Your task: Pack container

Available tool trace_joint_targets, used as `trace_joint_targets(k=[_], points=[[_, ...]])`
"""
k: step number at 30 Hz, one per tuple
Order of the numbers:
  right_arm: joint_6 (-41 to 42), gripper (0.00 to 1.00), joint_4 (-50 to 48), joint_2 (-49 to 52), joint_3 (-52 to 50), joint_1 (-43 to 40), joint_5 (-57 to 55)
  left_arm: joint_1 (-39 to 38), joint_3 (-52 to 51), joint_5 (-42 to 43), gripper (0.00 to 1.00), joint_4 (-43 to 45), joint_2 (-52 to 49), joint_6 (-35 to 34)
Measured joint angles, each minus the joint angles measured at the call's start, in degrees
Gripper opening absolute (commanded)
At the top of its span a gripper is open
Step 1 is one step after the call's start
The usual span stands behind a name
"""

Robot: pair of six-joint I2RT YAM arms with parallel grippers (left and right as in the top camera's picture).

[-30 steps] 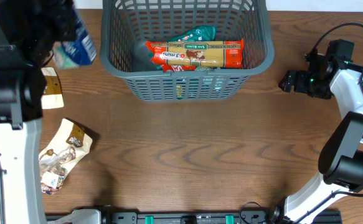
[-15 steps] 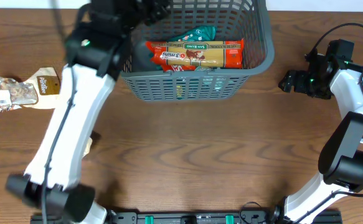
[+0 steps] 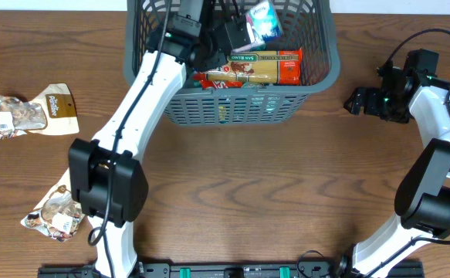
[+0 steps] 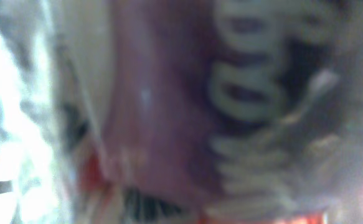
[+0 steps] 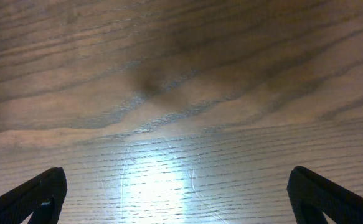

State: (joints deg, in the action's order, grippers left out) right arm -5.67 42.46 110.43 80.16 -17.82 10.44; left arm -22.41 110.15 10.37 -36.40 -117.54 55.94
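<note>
Releasing blue packet (image 3: 263,18) into container (image 3: 286,104), left hand (image 3: 244,32); right hand (image 5: 178,198) spread wide, empty.

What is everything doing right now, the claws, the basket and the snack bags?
left claw, releasing the blue packet.
blue packet, being released into the basket.
basket, upright, partly filled.
long red-yellow packet, lying flat in the basket.
right claw, open, empty, above the table.
brown packet, on the table, unpacked.
left crumpled packet, on the table, unpacked.
front crumpled packet, on the table, unpacked.
</note>
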Motion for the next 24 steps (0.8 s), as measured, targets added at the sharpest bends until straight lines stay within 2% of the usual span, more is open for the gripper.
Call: trace_joint_targets(k=[1, 2, 6, 8, 13, 18, 21, 24], points=[[-0.02, 0.99, 0.00, 0.00, 0.00, 0.00, 0.07, -0.13, 0.00, -0.04, 0.43, -0.50, -0.26, -0.13], [-0.02, 0.99, -0.02, 0.00, 0.00, 0.00, 0.07, -0.17, -0.07, -0.11, 0.50, -0.81, -0.35, -0.02], [-0.42, 0.99, 0.02, 0.00, 0.00, 0.00, 0.09, -0.26, -0.09, -1.16, 0.85, -0.92, 0.24, -0.09], [-0.70, 0.99, 0.17, 0.00, 0.00, 0.00, 0.09, -0.26, -0.09, -1.97, 0.93, -0.96, 0.92, -0.39], [-0.87, 0.99, 0.24, 0.00, 0.00, 0.00, 0.09, -0.31, -0.09, -2.99, 0.93, -1.11, 5.55, -0.46], [-0.87, 0.99, 0.37, 0.00, 0.00, 0.00, 0.09, -0.31, -0.09, -3.82, 0.94, -1.05, 15.78, -2.16], [-0.87, 0.99, 0.42, 0.00, 0.00, 0.00, 0.09, -0.50, -0.07, -7.06, 0.94, -0.90, 22.71, -3.10], [-1.07, 0.99, 0.42, 0.00, 0.00, 0.00, 0.09, -0.44, -0.02, -13.07, 1.00, -0.96, 28.96, -5.95]])
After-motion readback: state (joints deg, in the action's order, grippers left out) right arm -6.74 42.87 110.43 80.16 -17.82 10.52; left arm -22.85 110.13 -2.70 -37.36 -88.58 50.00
